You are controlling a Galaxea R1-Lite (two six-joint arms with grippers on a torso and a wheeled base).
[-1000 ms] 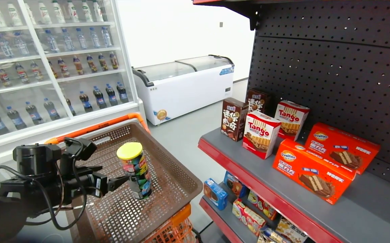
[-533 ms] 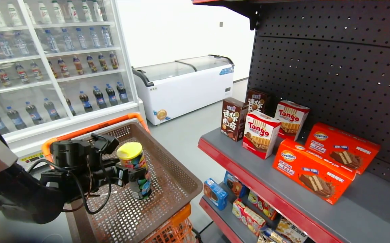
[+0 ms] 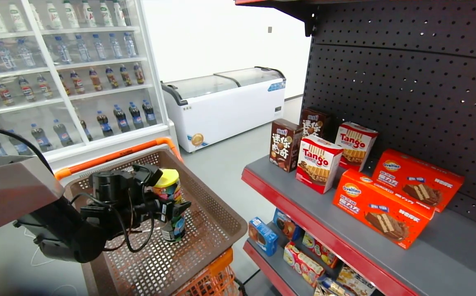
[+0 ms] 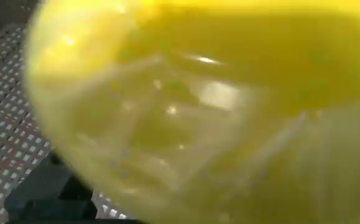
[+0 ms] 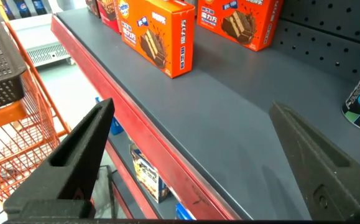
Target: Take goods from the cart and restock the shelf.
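I want the left gripper [image 3: 174,206] square across the can [image 3: 168,187], below its yellow lid, and gripping firmly before I lift it straight out of the cart basket [image 3: 217,213], where it stands. Its fingers flank the can; I cannot tell whether they pinch it. The left arm reaches in level from the side. The right gripper [image 5: 198,155] hovers over the shelf [image 5: 229,118], fingers spread.

At left, cart basket [image 3: 217,213] with a can [image 3: 167,189] upright inside, left gripper [image 3: 176,206] round its middle. To the right, shelf [image 3: 303,201] bearing boxes [image 3: 319,164] in two rows, one behind the other. Behind the basket, drinks fridge [image 3: 56,82]; chest freezer [image 3: 225,102] farther back, between fridge and shelf. Right gripper [image 5: 198,168], jaws apart, above shelf's front part.
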